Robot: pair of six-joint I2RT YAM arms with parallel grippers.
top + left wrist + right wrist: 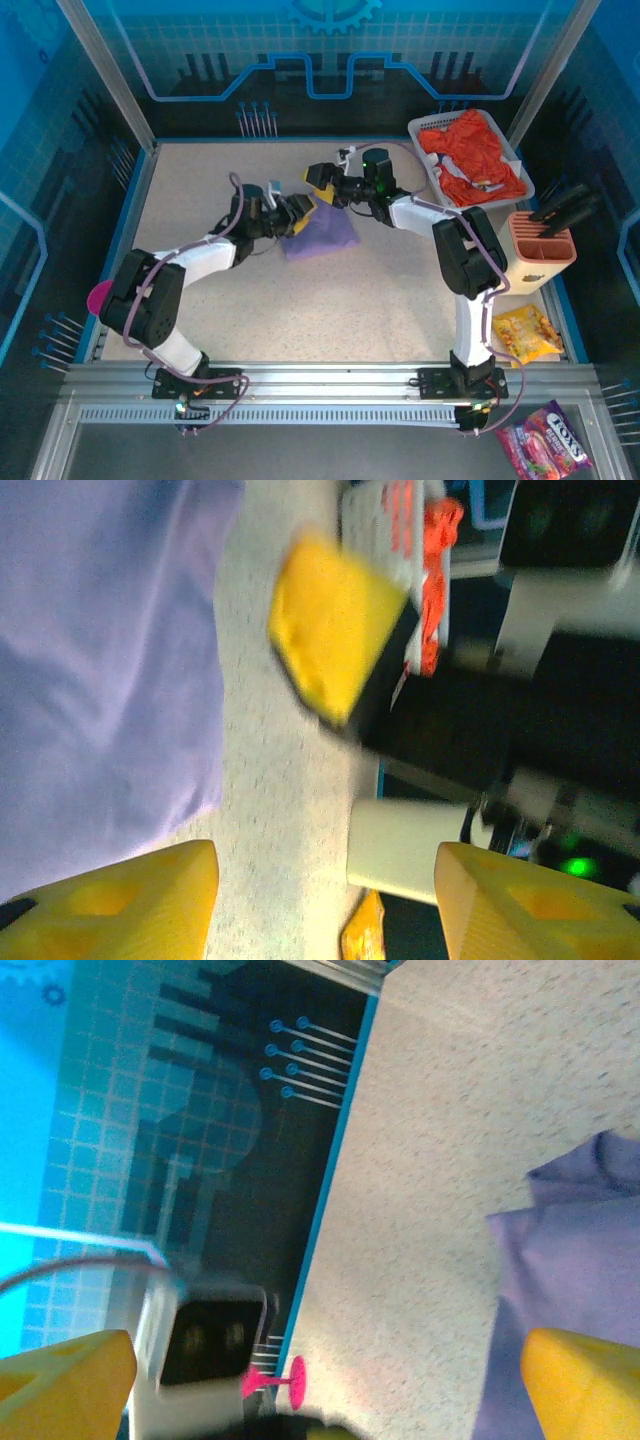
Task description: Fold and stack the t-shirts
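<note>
Worktop [400, 290] of speckled beige carries the purple t-shirt [322, 236] near its middle, where it lies as a small, rumpled, folded bundle. The orange t-shirt [475, 150] sits crumpled in the white basket [416, 124] at the far right corner, well apart from the purple one.

The left gripper [300, 210] is at the far-left edge of the purple t-shirt. In the left wrist view its yellow fingers stand apart with bare worktop between them, and the purple cloth lies off to one side, not between the jaws. The right gripper [322, 180] is just beyond the shirt's far-left corner. In the right wrist view its jaws are spread wide and hold nothing, with the purple cloth close to one finger.

A peach-coloured holder [540, 250] with black handles stands near the basket, and a yellow snack bag [527, 333] lies at the near right.
</note>
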